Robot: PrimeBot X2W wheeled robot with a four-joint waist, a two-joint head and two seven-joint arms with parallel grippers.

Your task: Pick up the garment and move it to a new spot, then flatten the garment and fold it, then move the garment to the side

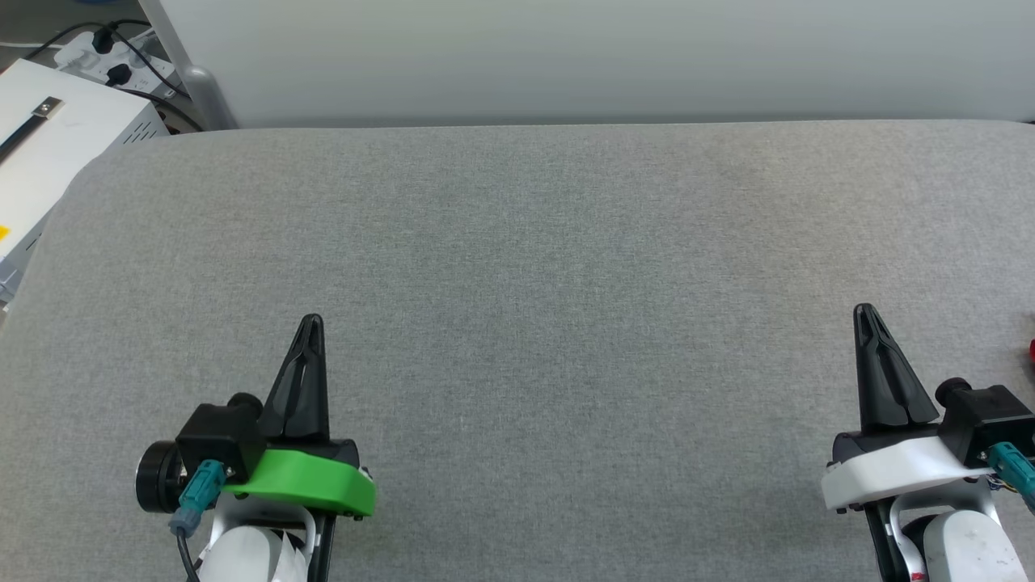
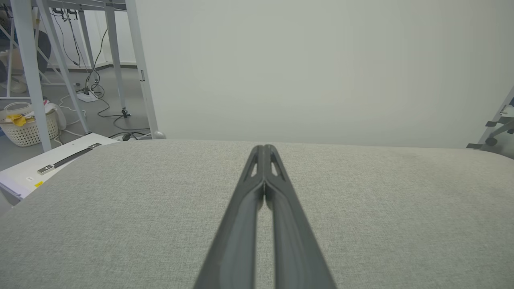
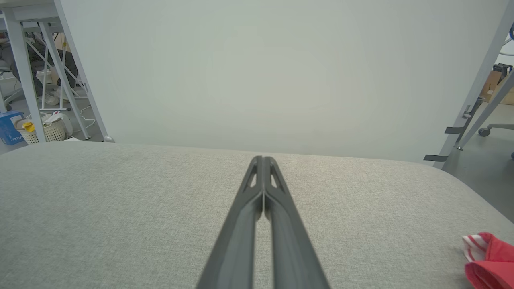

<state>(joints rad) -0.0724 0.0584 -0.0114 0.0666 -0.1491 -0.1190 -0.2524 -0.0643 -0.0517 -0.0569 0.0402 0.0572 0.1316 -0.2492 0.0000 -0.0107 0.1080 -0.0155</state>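
Where the broad grey counter (image 1: 517, 242) is spread before the robot, the garment (image 3: 488, 257) is seen as a bunched red heap with striped trim at the counter's right edge, off to the right of the right claw (image 1: 865, 310). That claw and the left claw (image 1: 310, 320) are both clenched on nothing, so the right one is best parted before it is swung outward, and a thick fold should be pinched rather than loose trim. No obstacle is seen between; a white cabinet (image 1: 48, 145) and a laundry basket (image 2: 28, 128) are set well off to the left.
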